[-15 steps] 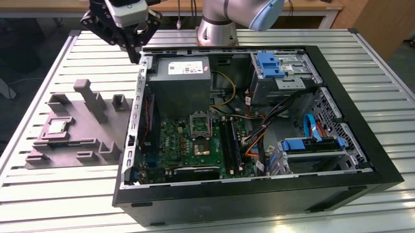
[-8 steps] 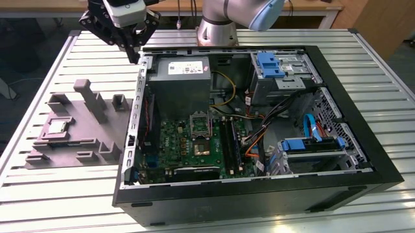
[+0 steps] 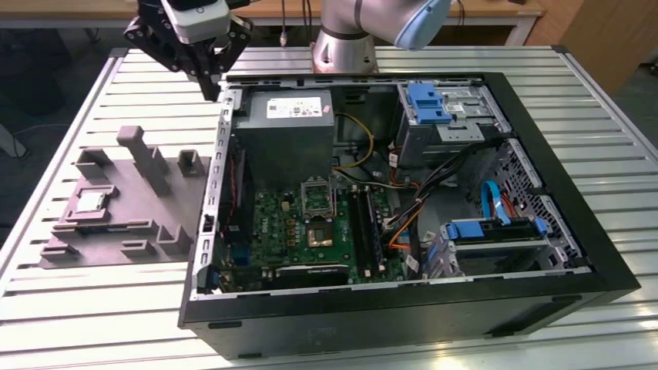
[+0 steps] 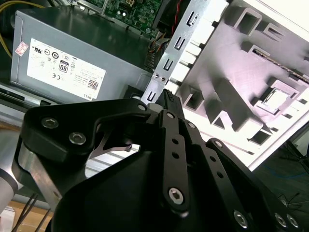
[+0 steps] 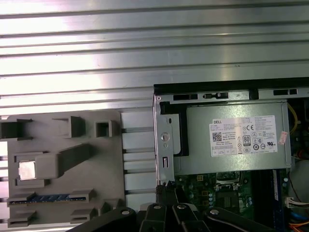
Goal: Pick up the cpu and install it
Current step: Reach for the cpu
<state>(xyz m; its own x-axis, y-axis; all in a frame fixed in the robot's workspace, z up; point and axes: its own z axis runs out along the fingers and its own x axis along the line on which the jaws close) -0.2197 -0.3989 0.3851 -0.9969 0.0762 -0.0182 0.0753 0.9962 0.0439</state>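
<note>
Gripper [image 3: 209,86] is seen high above the counter [image 3: 82,308], over the far corner of the open computer case [image 3: 411,308], close to the power supply [image 3: 291,116]. Jaws look pressed together, with nothing pinched. The cpu [image 3: 91,202] is seated in a square pocket of the grey tray [image 3: 103,239], on the counter at the exterior view's left of the case, well apart from the gripper. Not yet picked up. The socket [image 3: 320,235] on the board inside the case is seen with its frame apparently flipped open.

Step judged: reach toward the cpu.

- Jaws should be spread before any descent, wider than the chip.
- The gripper should be centred over the pocket and squared to the chip's edges.
- The tall tray posts [image 3: 144,158] near the pocket should be cleared on the way down.
- The chip is thin and flat, so it is best gripped lightly by its edges and kept level.
- Little room is likely left by the pocket walls, so a skewed approach could be caught on them.
</note>
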